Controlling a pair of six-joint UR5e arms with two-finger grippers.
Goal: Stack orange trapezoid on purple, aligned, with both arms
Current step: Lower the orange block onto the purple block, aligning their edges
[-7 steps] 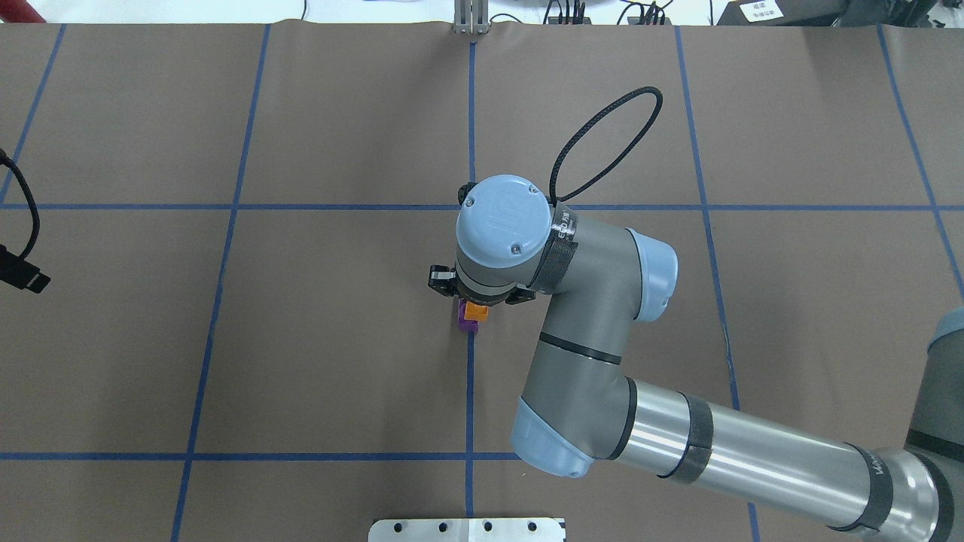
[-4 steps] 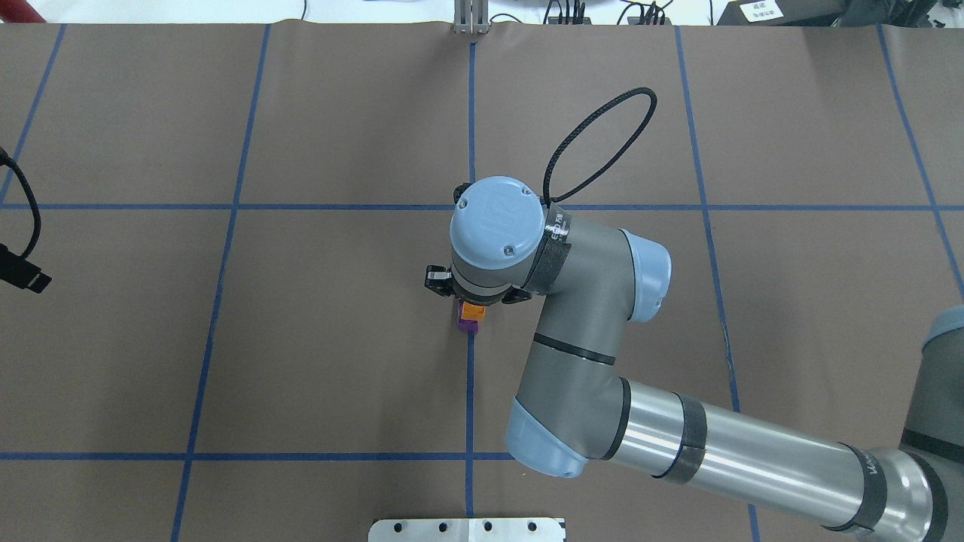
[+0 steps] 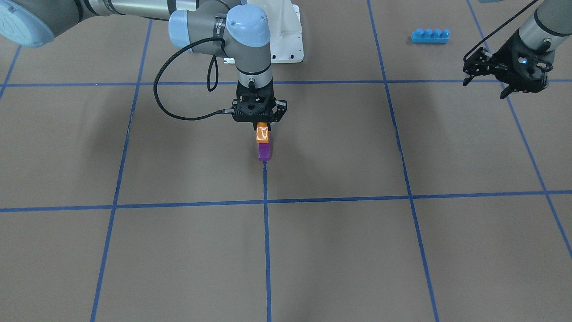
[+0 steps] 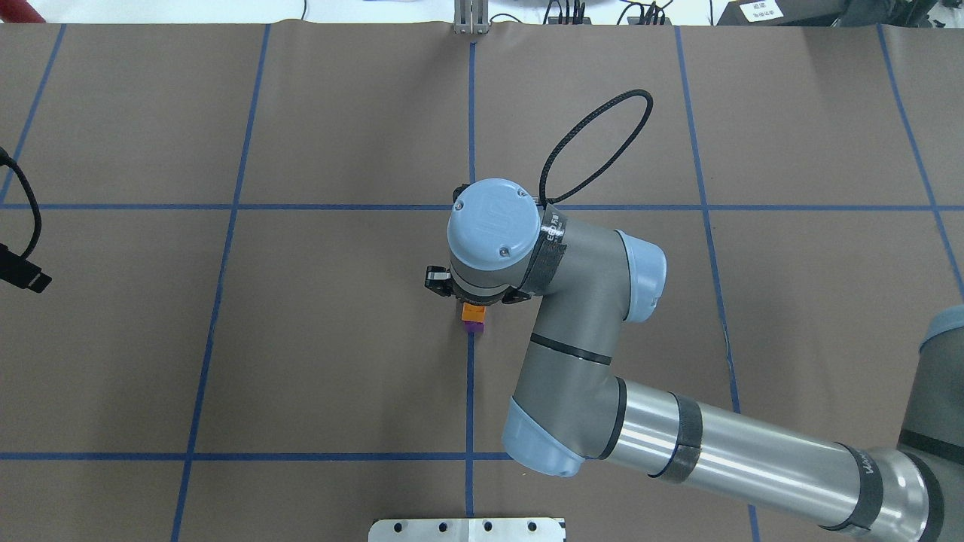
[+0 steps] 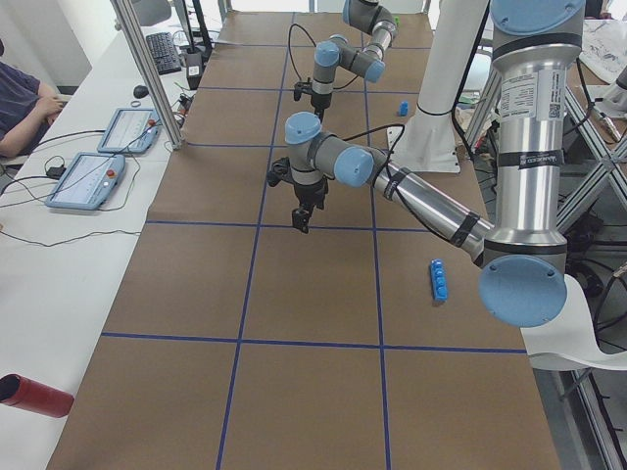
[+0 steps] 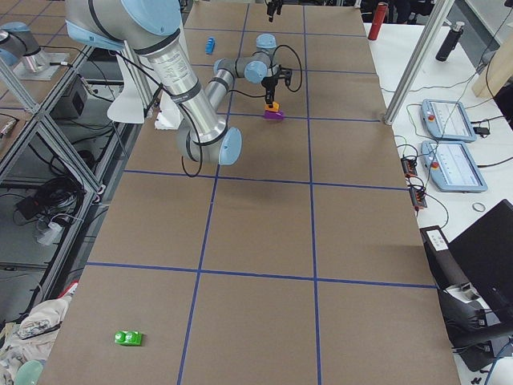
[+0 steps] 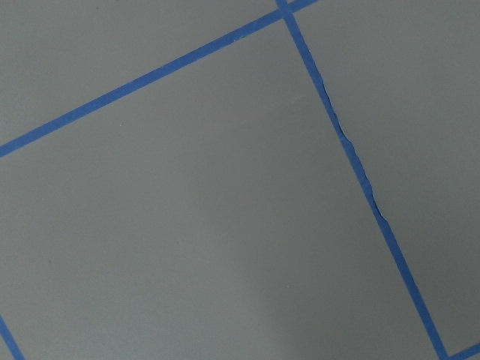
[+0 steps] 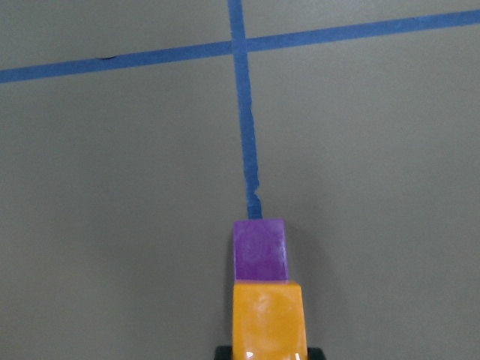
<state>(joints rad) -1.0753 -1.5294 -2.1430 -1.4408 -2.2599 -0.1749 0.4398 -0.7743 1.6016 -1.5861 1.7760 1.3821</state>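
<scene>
The orange trapezoid (image 3: 262, 134) sits directly above the purple block (image 3: 264, 152) at the table's middle, on a blue tape line, and the two touch in the front view. My right gripper (image 3: 262, 129) points straight down and is shut on the orange trapezoid. In the right wrist view the orange trapezoid (image 8: 268, 319) lies in line with the purple block (image 8: 259, 251). From overhead, my right wrist hides the fingers; the orange trapezoid (image 4: 473, 311) and the purple block (image 4: 473, 326) peek out. My left gripper (image 3: 485, 89) hangs open and empty far off, above bare table.
A long blue four-stud brick (image 3: 430, 36) lies near the white robot base (image 3: 286, 36). A green block (image 6: 128, 338) lies far away at the table's near end in the right side view. Blue tape lines mark a grid on the brown table cover.
My right arm has shifted slightly left with the orange trapezoid. The orange now lines up over the purple block instead of sitting offset to its right. The left arm has not moved.
</scene>
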